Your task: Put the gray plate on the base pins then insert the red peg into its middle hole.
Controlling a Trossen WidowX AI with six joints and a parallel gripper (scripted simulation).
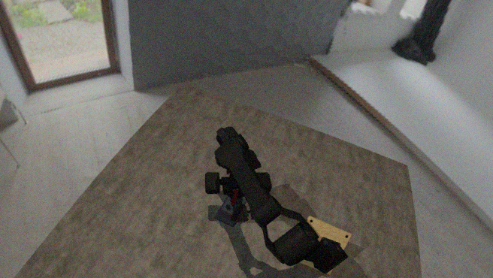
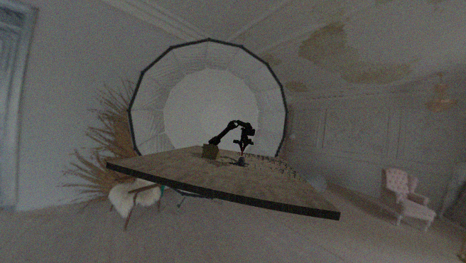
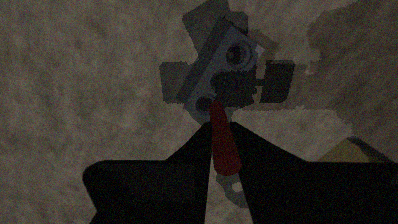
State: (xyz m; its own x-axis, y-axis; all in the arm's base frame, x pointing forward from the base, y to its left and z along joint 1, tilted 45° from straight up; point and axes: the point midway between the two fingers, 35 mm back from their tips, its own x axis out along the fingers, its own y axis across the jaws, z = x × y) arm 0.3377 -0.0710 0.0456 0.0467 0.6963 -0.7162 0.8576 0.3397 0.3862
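Observation:
The red peg (image 1: 234,197) (image 2: 242,153) (image 3: 225,150) is held between the fingers of my gripper (image 3: 219,127), which is shut on it. Its free end points down toward the grey-blue plate and base assembly (image 1: 225,216) (image 2: 241,161) (image 3: 201,86). In the wrist view, a ringed round opening shows at the assembly's upper right. A dark round hole shows at its lower left, just left of the peg's tip. Shadow covers the part between them, so the middle hole is not clear. The peg's tip appears above the assembly, not in a hole. Whether the plate lies fully flat cannot be told.
The yellow wooden block (image 1: 332,232) (image 2: 210,151) (image 3: 347,151) under the arm's foot stands on the brown table (image 1: 169,158) (image 2: 199,174). The arm reaches from it over the assembly, and its shadow falls across the table and the parts.

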